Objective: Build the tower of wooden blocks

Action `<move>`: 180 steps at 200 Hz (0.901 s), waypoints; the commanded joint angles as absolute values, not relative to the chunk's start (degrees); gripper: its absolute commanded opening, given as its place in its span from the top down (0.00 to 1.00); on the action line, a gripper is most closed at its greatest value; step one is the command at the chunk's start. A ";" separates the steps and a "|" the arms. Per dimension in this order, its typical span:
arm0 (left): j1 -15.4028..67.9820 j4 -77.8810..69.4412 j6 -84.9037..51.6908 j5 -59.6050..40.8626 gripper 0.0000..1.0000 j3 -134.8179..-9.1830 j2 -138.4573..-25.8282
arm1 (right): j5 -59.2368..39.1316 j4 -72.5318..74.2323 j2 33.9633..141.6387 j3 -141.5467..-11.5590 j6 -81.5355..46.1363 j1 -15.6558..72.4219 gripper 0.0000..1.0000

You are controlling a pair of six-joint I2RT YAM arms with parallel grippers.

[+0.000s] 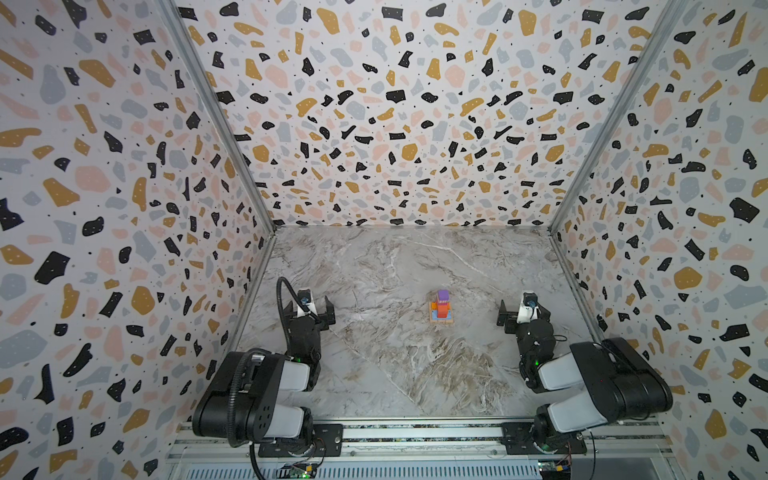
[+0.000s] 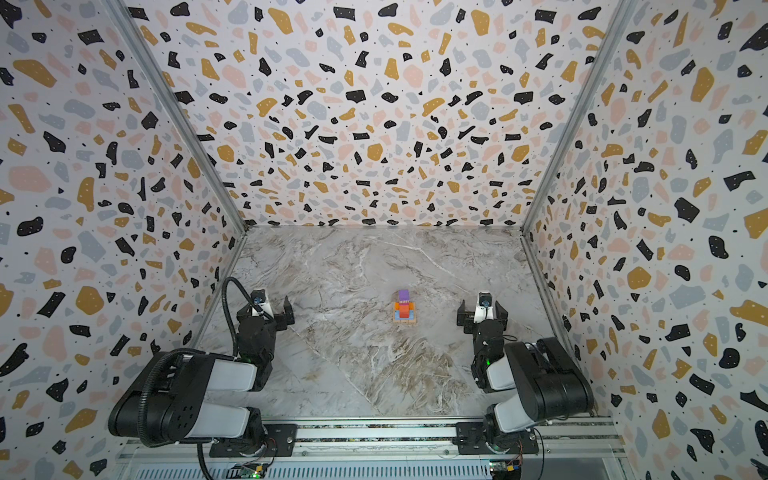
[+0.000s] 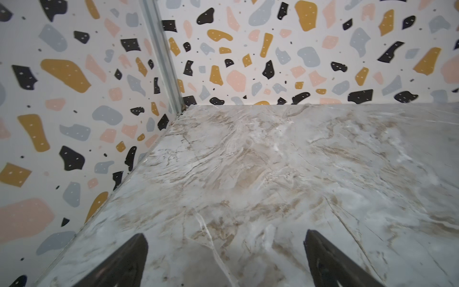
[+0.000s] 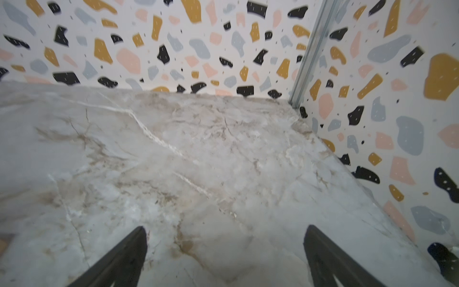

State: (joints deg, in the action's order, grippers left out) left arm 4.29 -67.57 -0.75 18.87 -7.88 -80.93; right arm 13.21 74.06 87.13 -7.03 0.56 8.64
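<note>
Left gripper and right gripper: my jaws are spread wide, nothing held, each over bare table. Tower stands mid-table between them, touching neither, purple cube on top.

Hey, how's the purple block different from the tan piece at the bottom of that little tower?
The purple block tops the tower; the tan piece lies at the bottom, on the table. The purple block is a small cube; the tan piece is flatter and wider. Both belong to that tower.
</note>
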 commanded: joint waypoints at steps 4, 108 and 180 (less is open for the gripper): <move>3.69 -71.69 -3.39 22.41 0.00 -8.70 -80.89 | 7.25 71.47 85.52 -11.99 -0.16 5.72 0.00; 3.85 -70.45 -3.40 23.60 0.00 -9.23 -80.86 | 6.66 71.46 85.34 -11.79 -0.20 5.29 0.01; 4.00 -70.22 -3.05 23.22 0.00 -9.23 -80.57 | 6.68 71.46 85.42 -11.84 -0.34 5.30 0.01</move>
